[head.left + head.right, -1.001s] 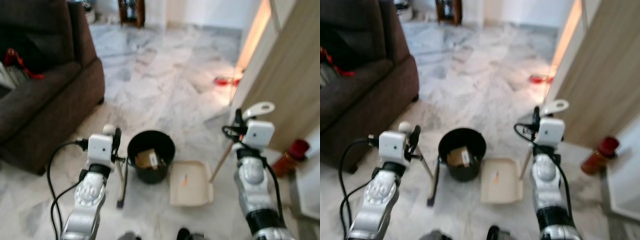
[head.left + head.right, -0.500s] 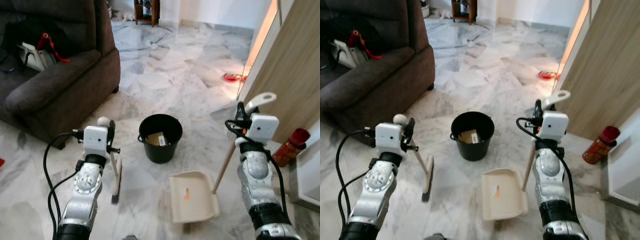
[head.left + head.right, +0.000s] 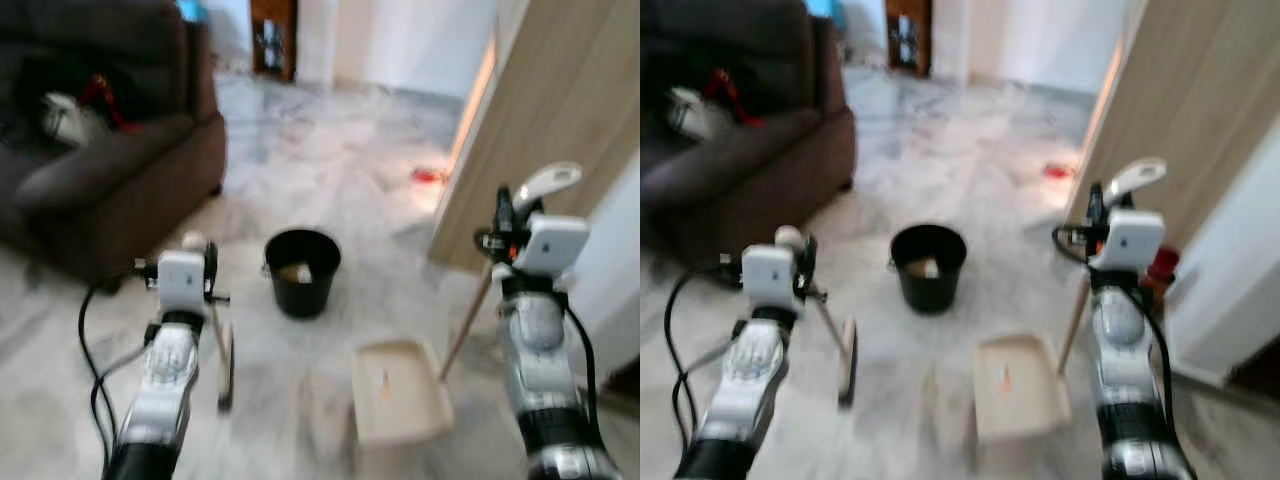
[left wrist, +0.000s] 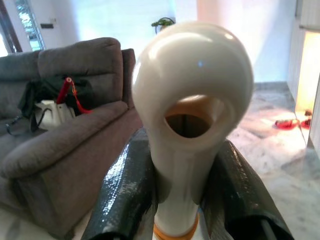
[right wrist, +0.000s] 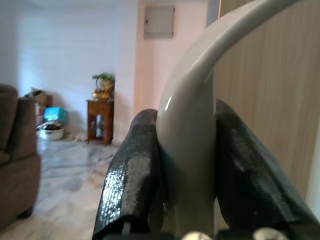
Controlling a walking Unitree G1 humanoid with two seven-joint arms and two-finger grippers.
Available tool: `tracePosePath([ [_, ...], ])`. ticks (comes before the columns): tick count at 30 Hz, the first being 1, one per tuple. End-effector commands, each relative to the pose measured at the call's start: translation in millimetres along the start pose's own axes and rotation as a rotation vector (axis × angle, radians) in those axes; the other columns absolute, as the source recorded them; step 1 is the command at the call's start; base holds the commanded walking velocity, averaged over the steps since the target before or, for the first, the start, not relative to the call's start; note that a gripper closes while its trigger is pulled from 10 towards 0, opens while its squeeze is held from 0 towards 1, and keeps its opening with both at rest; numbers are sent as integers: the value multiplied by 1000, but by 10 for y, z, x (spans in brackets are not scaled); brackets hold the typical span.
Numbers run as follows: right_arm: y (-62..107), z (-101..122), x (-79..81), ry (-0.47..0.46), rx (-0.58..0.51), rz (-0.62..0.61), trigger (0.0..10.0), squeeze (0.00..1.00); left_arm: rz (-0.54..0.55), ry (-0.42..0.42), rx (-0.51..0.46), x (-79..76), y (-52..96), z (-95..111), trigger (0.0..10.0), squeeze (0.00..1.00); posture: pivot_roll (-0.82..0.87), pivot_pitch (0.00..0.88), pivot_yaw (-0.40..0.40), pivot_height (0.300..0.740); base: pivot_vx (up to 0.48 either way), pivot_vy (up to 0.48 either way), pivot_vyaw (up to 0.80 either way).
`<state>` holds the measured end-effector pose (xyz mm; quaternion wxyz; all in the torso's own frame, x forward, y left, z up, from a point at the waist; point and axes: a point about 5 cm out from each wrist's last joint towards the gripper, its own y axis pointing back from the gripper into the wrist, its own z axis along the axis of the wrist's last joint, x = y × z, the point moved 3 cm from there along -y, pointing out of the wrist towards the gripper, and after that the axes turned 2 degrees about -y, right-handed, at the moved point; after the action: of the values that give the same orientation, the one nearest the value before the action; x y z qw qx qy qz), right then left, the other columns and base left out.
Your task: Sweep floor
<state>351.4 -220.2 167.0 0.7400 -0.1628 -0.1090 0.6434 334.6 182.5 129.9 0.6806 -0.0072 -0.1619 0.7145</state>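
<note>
My left gripper [image 3: 208,270] is shut on the white top of a broom handle [image 4: 192,85]. The broom's head [image 3: 226,372] rests on the marble floor to the left of a black bucket [image 3: 302,270], which holds some scraps. My right gripper [image 3: 506,216] is shut on the pale curved handle [image 5: 200,100] of a long-handled dustpan. The cream dustpan [image 3: 400,405] lies flat on the floor between my arms, with a small orange sticker on it. The eye views are blurred.
A dark brown sofa [image 3: 110,170] with a white bag and a red strap [image 3: 75,105] stands at the left. A wooden door panel [image 3: 560,110] rises close on the right. A small red thing [image 3: 428,176] lies on the floor beyond it, and a wooden cabinet [image 3: 272,35] stands at the back.
The whole view has shifted and blurred, so the camera has moved; the bucket now looks farther off. Both grippers still hold their handles as before.
</note>
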Motion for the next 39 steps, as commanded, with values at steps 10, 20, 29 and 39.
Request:
tracePosePath([
  [10, 211, 37, -158, 19, -1, -27, 10000, 0, -89, 25, -63, -269, -73, 125, 10000, 0, 48, 0, 15, 740, 0, 0, 0],
  [20, 306, -1, -151, -9, 24, -37, 10000, 0, -129, 27, -60, -297, -29, 108, 10000, 0, 57, 0, 23, 740, 0, 0, 0],
  [29, 315, 9, -152, -10, 30, -36, 10000, 0, -132, 28, -61, -299, -30, 106, 10000, 0, 57, 0, 23, 740, 0, 0, 0],
  [39, 317, 13, -152, -10, 33, -36, 10000, 0, -133, 28, -62, -298, -30, 106, 10000, 0, 57, 0, 23, 740, 0, 0, 0],
])
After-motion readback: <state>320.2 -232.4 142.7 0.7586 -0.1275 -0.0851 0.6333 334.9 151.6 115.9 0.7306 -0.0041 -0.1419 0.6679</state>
